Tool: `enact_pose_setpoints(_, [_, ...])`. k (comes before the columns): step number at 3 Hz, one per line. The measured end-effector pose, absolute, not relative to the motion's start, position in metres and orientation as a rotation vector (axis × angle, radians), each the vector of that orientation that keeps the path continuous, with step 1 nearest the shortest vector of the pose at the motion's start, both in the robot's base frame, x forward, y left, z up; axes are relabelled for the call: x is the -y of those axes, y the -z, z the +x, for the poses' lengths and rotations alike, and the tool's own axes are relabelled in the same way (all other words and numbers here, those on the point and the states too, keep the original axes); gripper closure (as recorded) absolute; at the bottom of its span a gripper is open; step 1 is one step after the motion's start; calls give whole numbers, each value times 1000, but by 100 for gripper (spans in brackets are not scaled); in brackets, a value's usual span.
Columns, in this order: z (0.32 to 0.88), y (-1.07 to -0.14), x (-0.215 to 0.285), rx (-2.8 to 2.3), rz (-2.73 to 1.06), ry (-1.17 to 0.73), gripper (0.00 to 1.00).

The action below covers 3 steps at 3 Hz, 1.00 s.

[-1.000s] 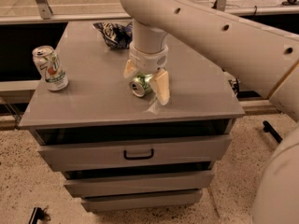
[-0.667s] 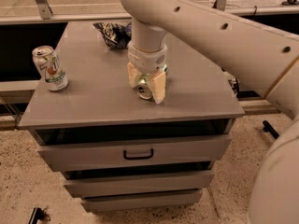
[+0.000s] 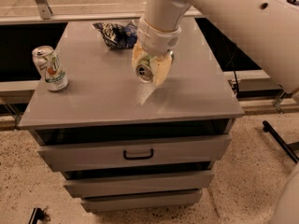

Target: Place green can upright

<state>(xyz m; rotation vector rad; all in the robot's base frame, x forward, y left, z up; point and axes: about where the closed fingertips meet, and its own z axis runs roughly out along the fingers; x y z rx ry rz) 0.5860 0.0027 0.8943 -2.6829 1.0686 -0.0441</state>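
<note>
Camera view takes in a grey counter (image 3: 93, 101) with drawers beneath it. At the left of the frame, near the counter's left edge, a whitish can (image 3: 49, 68) with a green logo and an orange band stands upright; it is not the task's object and sits well apart from the action. In the upper middle of the frame a crumpled dark bag (image 3: 116, 33) lies near the counter's back edge.

Just right of and below the bag, at the centre of the frame, the gripper (image 3: 149, 72) points down from the pale arm (image 3: 215, 17) that enters from the upper right. Its jaws are pinching the green can (image 3: 144, 72) from either side. The can is tipped over in the grasp, its silver top and pull tab facing the camera, and it appears to be held a little clear of the counter rather than resting on it.

The step in hand looks like the reorienting: the can is grasped but not yet upright. The next move calls for turning the wrist until the silver top faces upward, lowering the can so its base meets the bare counter flatly, and only then spreading the jaws, with care not to tip it on release.
</note>
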Motion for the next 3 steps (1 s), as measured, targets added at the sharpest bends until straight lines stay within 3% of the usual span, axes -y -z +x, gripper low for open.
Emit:
enact_pose_setpoints(1, [586, -923, 26, -1231, -2518, -128, 100])
enact_pose_setpoints(3, [603, -969, 79, -1555, -2006, -511, 100])
